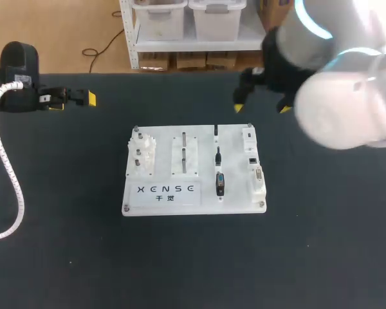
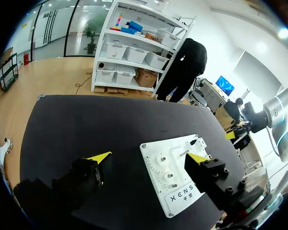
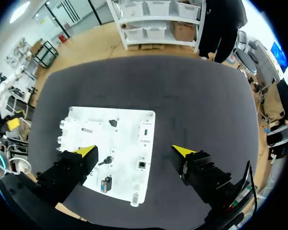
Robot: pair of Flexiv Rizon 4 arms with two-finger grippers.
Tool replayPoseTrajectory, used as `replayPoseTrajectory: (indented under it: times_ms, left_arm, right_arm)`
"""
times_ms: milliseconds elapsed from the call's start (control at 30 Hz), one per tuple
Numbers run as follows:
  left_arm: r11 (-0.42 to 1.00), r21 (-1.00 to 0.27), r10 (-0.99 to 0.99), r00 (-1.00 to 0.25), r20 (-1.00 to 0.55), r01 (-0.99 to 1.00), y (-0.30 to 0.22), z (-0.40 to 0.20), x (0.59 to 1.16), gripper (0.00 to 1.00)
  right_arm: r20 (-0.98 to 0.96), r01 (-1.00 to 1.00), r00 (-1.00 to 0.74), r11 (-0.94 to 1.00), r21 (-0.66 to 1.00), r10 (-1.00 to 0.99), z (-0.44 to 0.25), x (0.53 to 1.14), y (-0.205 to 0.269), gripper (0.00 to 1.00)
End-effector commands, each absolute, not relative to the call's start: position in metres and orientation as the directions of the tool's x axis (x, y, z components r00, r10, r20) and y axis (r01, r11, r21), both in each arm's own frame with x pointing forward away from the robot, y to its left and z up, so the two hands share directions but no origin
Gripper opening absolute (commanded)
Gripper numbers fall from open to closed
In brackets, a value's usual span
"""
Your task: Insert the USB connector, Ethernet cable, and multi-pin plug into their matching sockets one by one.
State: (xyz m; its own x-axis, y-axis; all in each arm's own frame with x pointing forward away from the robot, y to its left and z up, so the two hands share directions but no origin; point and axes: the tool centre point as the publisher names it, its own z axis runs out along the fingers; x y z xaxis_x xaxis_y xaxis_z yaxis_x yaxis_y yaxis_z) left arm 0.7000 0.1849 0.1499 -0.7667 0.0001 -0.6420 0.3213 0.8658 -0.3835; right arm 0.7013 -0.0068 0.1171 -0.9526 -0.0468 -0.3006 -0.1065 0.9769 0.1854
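Right claw [image 3: 134,151] hangs wide open and empty above the white board [image 3: 127,143], which lies mid-table. Three plugs [image 1: 219,183] sit in a line on the board, just beside the sockets [image 1: 255,172] along its right edge. Left claw [image 1: 73,101], also spread wide and empty, hovers well apart over the far left of the table [image 1: 321,257].

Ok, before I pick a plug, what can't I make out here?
- Head view: plugs on the white board too small to tell apart.
- Head view: blurred right arm covers part of the right gripper.
- Left wrist view: left gripper hides the board's far side.
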Motion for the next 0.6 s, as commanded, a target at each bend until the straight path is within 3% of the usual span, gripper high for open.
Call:
replayPoseTrajectory:
  times_ms: [33, 600]
  left_arm:
    - [0.866, -0.384, 0.0, -0.767, -0.642, 0.321, 0.185, 0.15, 0.7, 1.0]
    - [0.866, -0.384, 0.0, -0.767, -0.642, 0.321, 0.185, 0.15, 0.7, 1.0]
  right_arm:
    - [-0.245, -0.064, -0.968, 0.996, 0.068, -0.045, 0.085, 0.719, 0.023, 1.0]
    - [-0.293, -0.039, -0.956, 0.995, 0.093, -0.01, 0.051, 0.728, 0.042, 1.0]
